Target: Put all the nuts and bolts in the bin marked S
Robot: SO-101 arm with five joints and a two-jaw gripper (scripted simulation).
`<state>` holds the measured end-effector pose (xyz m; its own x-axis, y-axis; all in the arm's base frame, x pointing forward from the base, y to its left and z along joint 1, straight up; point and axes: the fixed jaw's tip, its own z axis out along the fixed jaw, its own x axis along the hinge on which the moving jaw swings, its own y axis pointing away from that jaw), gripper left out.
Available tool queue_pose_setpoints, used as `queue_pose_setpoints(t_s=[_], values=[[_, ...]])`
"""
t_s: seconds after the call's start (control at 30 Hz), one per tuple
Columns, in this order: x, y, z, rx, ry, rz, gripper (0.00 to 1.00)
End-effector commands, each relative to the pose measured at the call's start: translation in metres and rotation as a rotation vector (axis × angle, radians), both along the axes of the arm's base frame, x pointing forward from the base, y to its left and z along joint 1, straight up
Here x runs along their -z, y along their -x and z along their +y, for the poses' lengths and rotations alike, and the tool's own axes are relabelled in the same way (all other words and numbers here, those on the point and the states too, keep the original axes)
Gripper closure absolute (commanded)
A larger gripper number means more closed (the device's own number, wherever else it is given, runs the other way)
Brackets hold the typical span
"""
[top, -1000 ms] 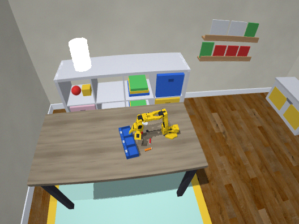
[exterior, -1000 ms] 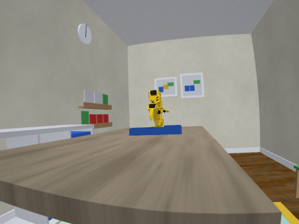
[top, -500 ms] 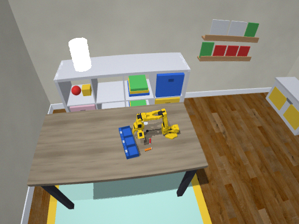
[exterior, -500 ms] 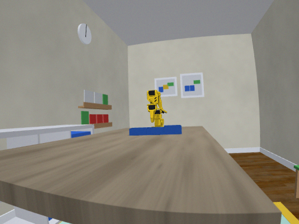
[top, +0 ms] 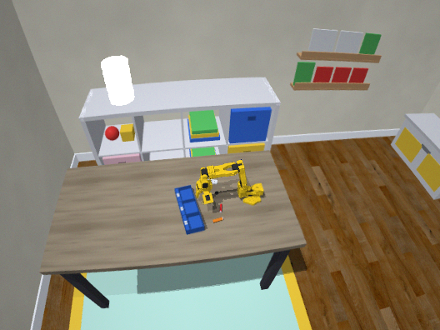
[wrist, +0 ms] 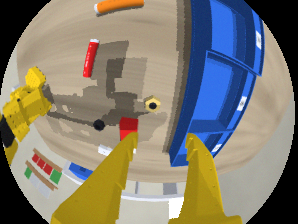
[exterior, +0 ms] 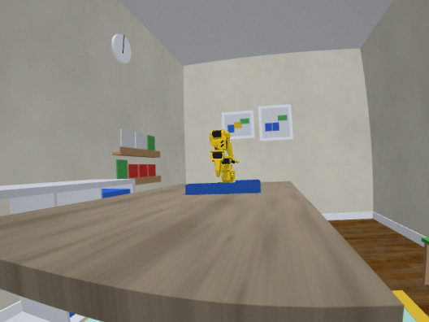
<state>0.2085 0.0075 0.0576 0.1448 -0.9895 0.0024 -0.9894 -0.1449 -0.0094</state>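
Observation:
A small yellow nut (wrist: 153,104) lies on the table just ahead of my fingertips, close to the end of the blue bin strip (wrist: 216,70). A dark bolt (wrist: 99,124) with a thin shaft lies to its left. A small red block (wrist: 128,125) sits at the tip of my left finger. My gripper (wrist: 161,139) hangs low over the table with its fingers narrowly apart and nothing between them. In the top view the gripper (top: 207,197) stands beside the far end of the bin strip (top: 189,210). I cannot read the bin labels.
A red cylinder (wrist: 91,56) and an orange stick (wrist: 120,3) lie farther out on the table; they also show in the top view as red (top: 220,207) and orange (top: 217,220). In the top view the arm's base (top: 250,193) stands to the right. The exterior view shows the bin strip (exterior: 223,187) in front of the arm.

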Motion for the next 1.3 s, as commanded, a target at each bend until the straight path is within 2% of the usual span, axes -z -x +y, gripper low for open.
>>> queue_pose_setpoints(t_s=[0.0,0.7,1.0,1.27], values=[[-0.007,-0.004,-0.003,-0.009,-0.002,-0.024,0.77],[-0.005,-0.004,-0.002,-0.009,-0.002,-0.024,0.77],[0.004,-0.006,-0.002,-0.009,-0.002,-0.024,0.77],[0.020,-0.007,-0.002,-0.009,-0.002,-0.024,0.77]])
